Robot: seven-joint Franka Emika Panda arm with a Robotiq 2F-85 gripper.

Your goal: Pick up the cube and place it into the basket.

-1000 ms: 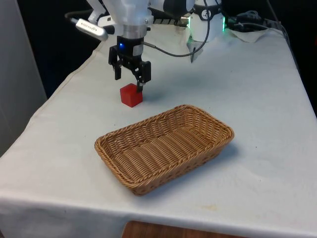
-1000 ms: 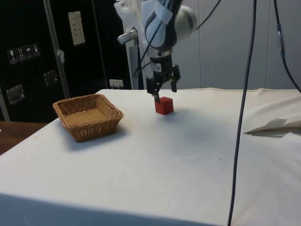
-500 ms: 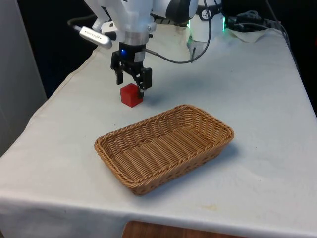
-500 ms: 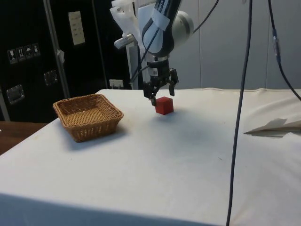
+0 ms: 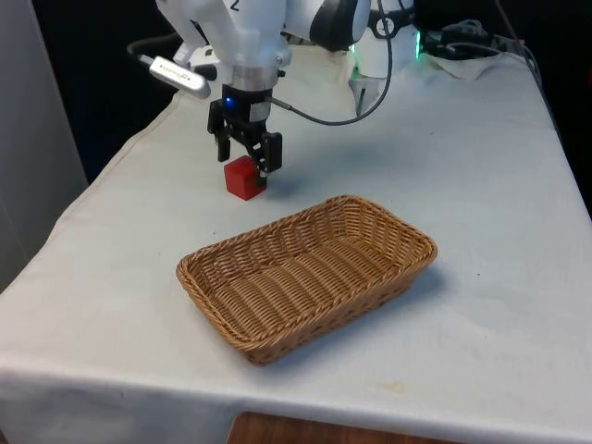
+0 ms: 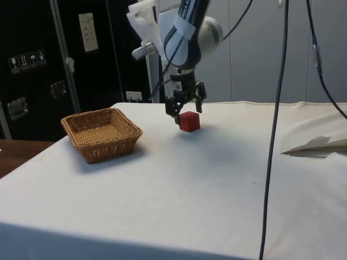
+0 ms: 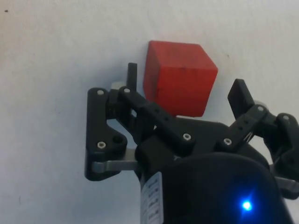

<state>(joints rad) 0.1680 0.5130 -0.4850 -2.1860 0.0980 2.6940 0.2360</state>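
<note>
Black and angular, the claw (image 5: 247, 159) is held spread wide just above the cube (image 5: 244, 177), its two jointed fingers (image 7: 132, 77) set one to each side of the block with a gap left on both sides. In the wrist view the cube (image 7: 179, 83) is seen between the fingertips, untouched. A solid red block with flat matte faces and crisp edges, the cube (image 6: 189, 121) rests on the white cloth of the worktop (image 5: 481, 185), whose surface is smooth with faint creases. Near it, towards the camera in the front view, lies the basket (image 5: 306, 274), a shallow rectangular tray of tightly woven tan wicker with a thick plaited rim. Compared with half a second ago, the claw (image 6: 185, 105) has been brought lower and closer over the cube, while cube and basket (image 6: 101, 133) have stayed in place.
</note>
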